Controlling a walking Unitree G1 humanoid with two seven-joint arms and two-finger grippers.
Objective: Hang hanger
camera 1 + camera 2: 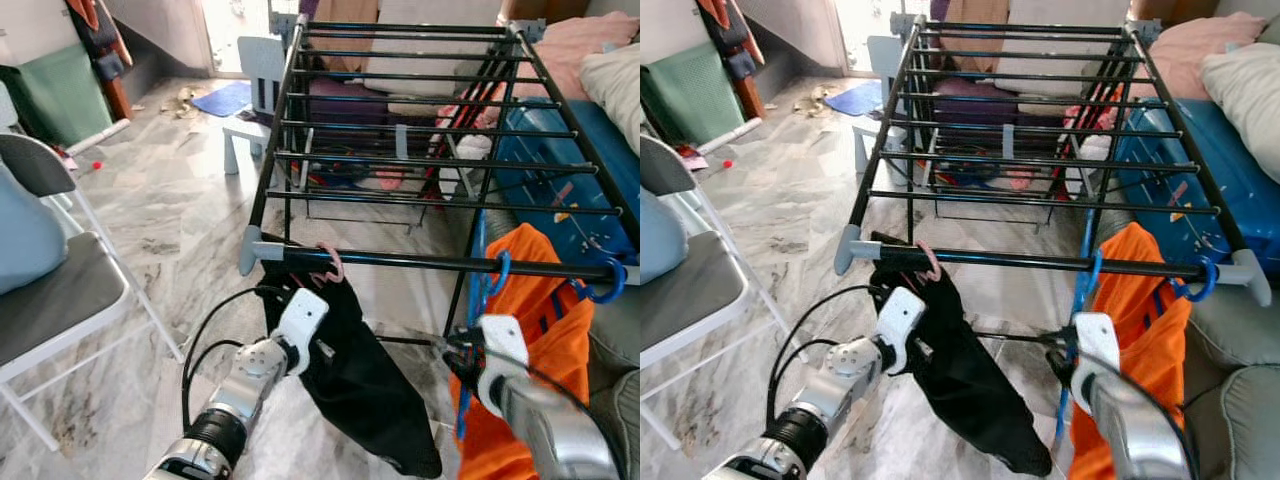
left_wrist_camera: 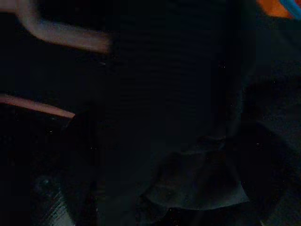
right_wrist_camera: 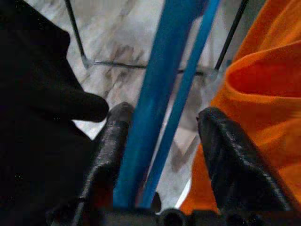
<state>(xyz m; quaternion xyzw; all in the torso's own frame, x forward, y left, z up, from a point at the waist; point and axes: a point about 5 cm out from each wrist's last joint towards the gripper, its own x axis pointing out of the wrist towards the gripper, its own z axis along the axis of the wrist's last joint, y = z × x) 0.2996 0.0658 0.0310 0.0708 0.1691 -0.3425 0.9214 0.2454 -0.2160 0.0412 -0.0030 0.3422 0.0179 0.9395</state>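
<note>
Blue hanger [image 3: 155, 108] stands between the right hand's [image 3: 162, 155] open fingers.

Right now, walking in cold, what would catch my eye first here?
Probably the bright orange garment hanging on a blue hanger from the front bar of the black drying rack, with the right gripper open around a second, empty blue hanger. Beside it a black garment hangs from a pink hanger, the left gripper against it.

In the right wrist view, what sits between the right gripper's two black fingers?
The blue plastic hanger runs through the gap between the right gripper fingers, which stand apart around it; orange garment lies beside one finger, black garment beside the other.
</note>
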